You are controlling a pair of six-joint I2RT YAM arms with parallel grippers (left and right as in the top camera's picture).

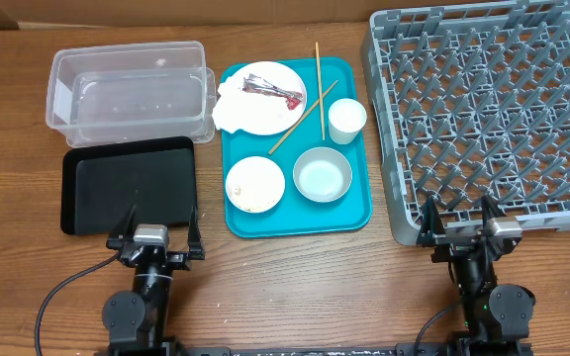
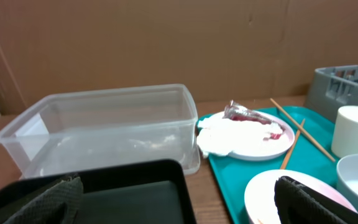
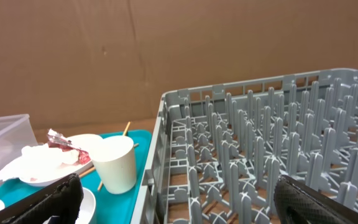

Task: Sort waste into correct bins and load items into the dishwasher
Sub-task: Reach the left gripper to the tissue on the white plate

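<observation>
A crumpled white napkin [image 1: 230, 111] and a red-and-silver wrapper [image 1: 273, 92] lie on a white plate [image 1: 265, 119] at the back of the teal tray [image 1: 354, 213]. Two chopsticks [image 1: 318, 69] lie beside it. A white cup [image 1: 346, 120], a white bowl [image 1: 322, 175] and a pale pink plate [image 1: 255, 184] with small specks also sit on the tray. The clear tub [image 1: 132, 89] and black tray [image 1: 132, 184] are at the left, the grey dish rack [image 1: 493, 109] at the right. My left gripper [image 1: 161, 229] and right gripper [image 1: 459, 222] are open and empty at the front edge.
In the left wrist view the black tray [image 2: 135, 193] lies between my open fingers [image 2: 179, 208], with the tub [image 2: 104, 124] behind. In the right wrist view the rack [image 3: 260, 155] fills the space ahead of my fingers [image 3: 182, 205]. Cardboard walls stand behind.
</observation>
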